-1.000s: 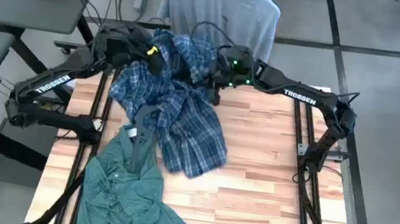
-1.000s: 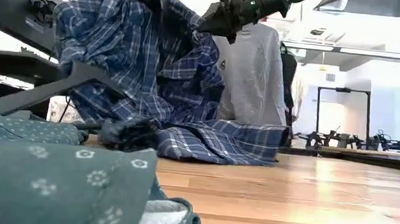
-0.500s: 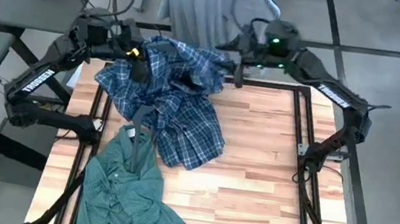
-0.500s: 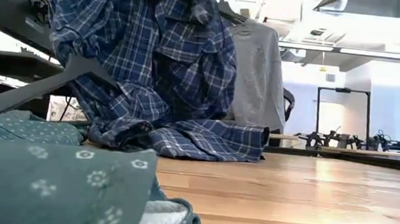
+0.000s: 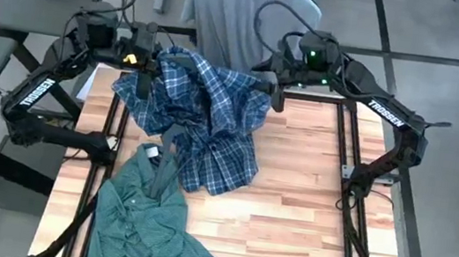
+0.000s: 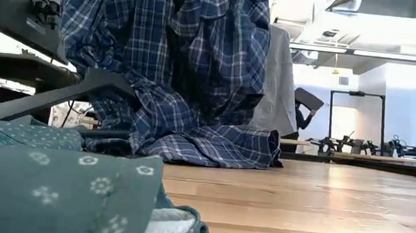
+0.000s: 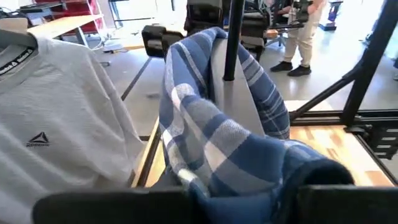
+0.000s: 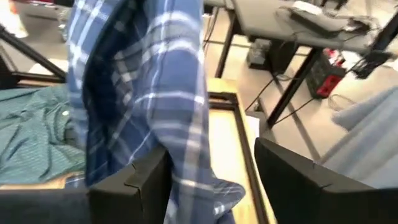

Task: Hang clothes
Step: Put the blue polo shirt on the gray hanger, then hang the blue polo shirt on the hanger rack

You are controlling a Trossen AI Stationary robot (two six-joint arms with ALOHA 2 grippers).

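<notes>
**A:** Where is the plaid sitting relative to the grippers?

**B:** I'm seeing the blue-white plaid shirt stretched between both of them at the far edge of the table. The left gripper is at the shirt's left top corner, the right gripper at its right top corner. The cloth is hanging down from both, and its lower part is resting bunched on the wood.

**A:** Grip state?

**B:** In the left wrist view, plaid fabric is bunching right at that arm's fingers, so I'm reading it as clamped on the shirt. In the right wrist view the fingers are standing apart with plaid cloth draping down between them; I can't tell whether they're actually pinching it.

**A:** Low view?

**B:** The shirt is filling the left-centre like a curtain, hem puddling on the tabletop. No gripper visible there.

**A:** Other clothes?

**B:** The grey long-sleeve tee is hanging beyond the far edge of the table, just behind the plaid and between the two arms; its small dark logo is showing in the left wrist view. The green floral-print collared shirt is lying crumpled at the near left of the table, its collar end just touching the plaid's lower edge. It's well apart from both grippers.
</notes>
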